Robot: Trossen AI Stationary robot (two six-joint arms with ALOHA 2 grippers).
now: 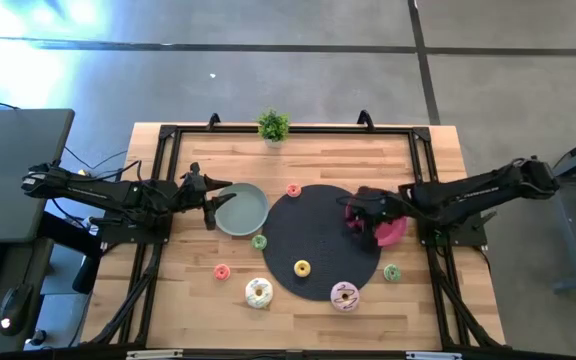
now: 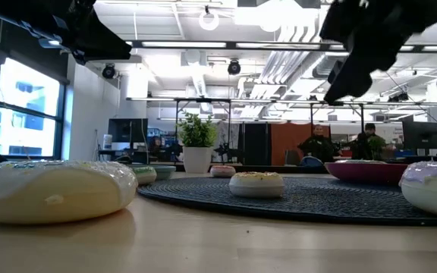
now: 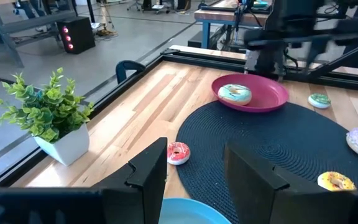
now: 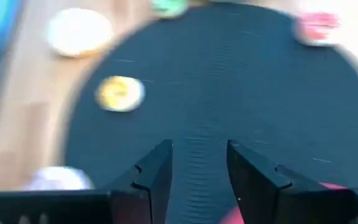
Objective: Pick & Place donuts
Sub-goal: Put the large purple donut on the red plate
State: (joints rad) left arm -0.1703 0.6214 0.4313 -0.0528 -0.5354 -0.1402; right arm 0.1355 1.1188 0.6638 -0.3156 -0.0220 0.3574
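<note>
Donuts lie about the black mat [image 1: 318,245]: a small pink one [image 1: 293,190], a small green one [image 1: 259,241], another small pink one [image 1: 221,271], a large cream one [image 1: 258,293], a small yellow one [image 1: 302,268] on the mat, a large pink-white one [image 1: 345,296] and a small green one [image 1: 392,272]. A light-blue-frosted donut [image 3: 235,93] rests on the red plate [image 3: 272,98]. My right gripper [image 1: 353,212] hovers open over the mat beside the red plate [image 1: 393,232], holding nothing [image 4: 197,171]. My left gripper [image 1: 213,205] is open [image 3: 194,171] at the rim of the grey-green plate [image 1: 243,212].
A potted plant [image 1: 273,127] stands at the far edge of the table. Black frame rails [image 1: 158,180] run along the left, right and far sides. Bare wood lies at the near edge [image 1: 298,325] and left of the donuts.
</note>
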